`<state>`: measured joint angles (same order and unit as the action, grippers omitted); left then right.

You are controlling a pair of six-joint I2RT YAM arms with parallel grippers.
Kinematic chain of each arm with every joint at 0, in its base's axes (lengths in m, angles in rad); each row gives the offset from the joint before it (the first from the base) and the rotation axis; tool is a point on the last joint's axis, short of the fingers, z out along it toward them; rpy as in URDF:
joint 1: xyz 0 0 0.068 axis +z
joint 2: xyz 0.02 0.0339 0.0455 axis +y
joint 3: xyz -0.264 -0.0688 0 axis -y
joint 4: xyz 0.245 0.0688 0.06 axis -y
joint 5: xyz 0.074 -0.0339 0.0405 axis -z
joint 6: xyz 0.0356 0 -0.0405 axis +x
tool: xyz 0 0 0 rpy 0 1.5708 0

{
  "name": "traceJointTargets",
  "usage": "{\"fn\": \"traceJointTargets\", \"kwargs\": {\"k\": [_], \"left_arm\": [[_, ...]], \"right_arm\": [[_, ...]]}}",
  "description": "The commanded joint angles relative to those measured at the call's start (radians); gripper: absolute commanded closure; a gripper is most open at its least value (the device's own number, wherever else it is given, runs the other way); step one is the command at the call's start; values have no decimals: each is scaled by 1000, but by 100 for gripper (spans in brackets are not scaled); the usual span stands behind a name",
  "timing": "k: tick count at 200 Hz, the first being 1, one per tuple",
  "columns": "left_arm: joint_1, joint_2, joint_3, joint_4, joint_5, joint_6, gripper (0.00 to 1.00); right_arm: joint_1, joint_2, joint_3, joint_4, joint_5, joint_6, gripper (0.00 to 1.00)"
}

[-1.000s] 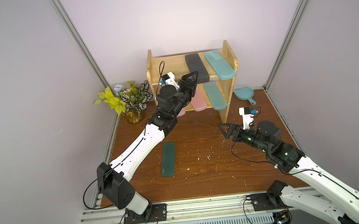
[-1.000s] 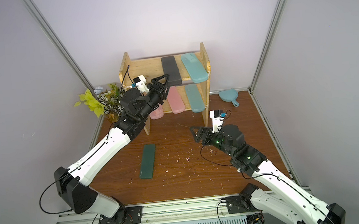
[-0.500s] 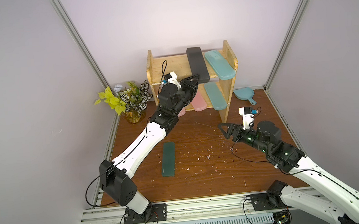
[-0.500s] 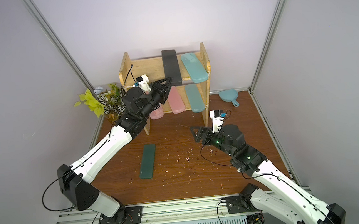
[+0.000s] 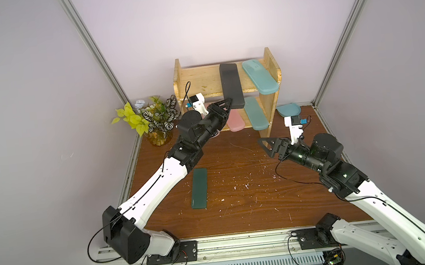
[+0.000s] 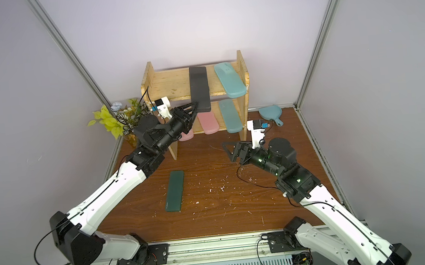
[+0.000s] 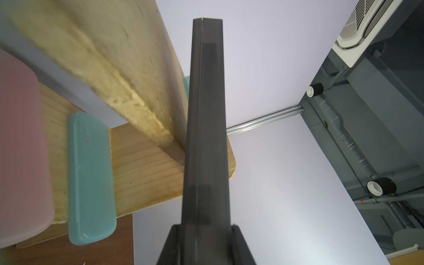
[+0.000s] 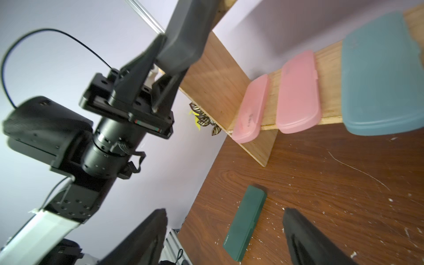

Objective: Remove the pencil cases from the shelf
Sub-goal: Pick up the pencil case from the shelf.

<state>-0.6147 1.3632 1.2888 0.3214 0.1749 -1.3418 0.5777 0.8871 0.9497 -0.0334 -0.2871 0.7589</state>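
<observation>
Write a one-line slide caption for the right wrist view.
Left gripper shut on the black pencil case by the shelf; dark green case lies on the table.

A robotics lab test cell: plain pale wall panels [image 5: 31, 130] framed by aluminium posts [image 5: 95, 56], a left arm [image 5: 155, 187] and right arm [image 5: 375, 207] bolted to a metal rail [image 5: 244, 242] at the scuffed wooden table's [image 5: 241, 210] near edge, bare ceiling pipes [image 7: 344, 135] and an air-conditioning unit [image 7: 353, 34] overhead.

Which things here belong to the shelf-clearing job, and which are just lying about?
Job: shelf, black case in left claw, dark green case on table, upper teal case, lower teal case, pink case, second pink case.
Lying about: potted plant, blue dustpan.
</observation>
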Motion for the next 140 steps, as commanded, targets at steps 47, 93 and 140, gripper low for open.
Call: {"fn": "traceJointTargets", "kwargs": {"k": [47, 93, 140], "left_arm": [[9, -289, -251, 120, 152, 70, 97], [0, -404, -349, 114, 216, 68, 97], [-31, -466, -402, 69, 197, 56, 97]], "right_arm": [[-29, 80, 37, 373, -287, 181, 16], [-30, 144, 69, 477, -345, 273, 17], [-29, 199, 101, 540, -364, 371, 20]]}}
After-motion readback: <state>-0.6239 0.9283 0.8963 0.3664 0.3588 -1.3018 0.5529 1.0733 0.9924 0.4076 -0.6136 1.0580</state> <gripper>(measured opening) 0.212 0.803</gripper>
